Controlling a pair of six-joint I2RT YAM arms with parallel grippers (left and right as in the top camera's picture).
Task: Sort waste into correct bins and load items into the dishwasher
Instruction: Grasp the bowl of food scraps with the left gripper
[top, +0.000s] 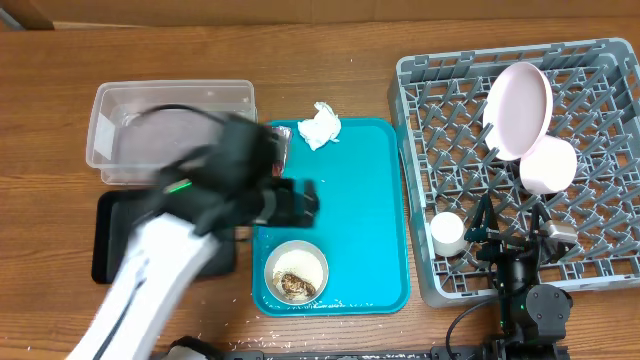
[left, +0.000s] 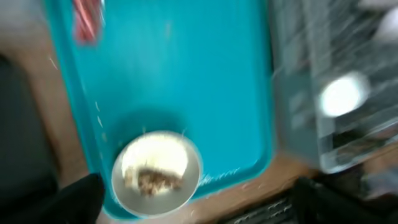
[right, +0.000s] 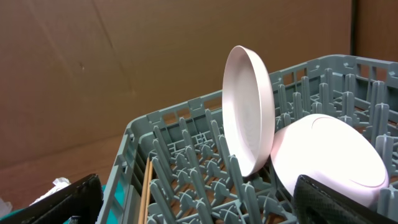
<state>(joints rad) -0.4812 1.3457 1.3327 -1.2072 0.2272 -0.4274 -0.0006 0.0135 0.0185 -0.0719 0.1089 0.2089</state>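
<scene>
Far left on the wooden table (top: 50, 60): clear rectangular plastic tub (top: 170, 125), shallow black rectangular tray (top: 108, 240) just in front of it, partly hidden by the blurred left arm (top: 200, 200). Left gripper (left: 199, 208) above the large teal serving tray (top: 365, 200), spread wide, pinching nothing. On that teal tray: crinkled red wrapper (left: 87, 22) at the far-left corner, crumpled white paper napkin (top: 321, 125) across the far rim, round white bowl (top: 296, 272) near the front edge with white rice and a brown lump (top: 296, 286) inside, loose white grains (top: 335, 303) just beside.

Further right, large square grey plastic dish rack (top: 600, 255): small white cup (top: 447, 233) at the front left, thin wooden chopsticks (right: 147, 191) among the pegs, round pale pink-white plate (top: 518, 108) on edge, pale pink bowl (top: 548, 165) tipped on its side, touching the plate. Right gripper (top: 510, 238) over the rack's front, spread apart, holding nothing.
</scene>
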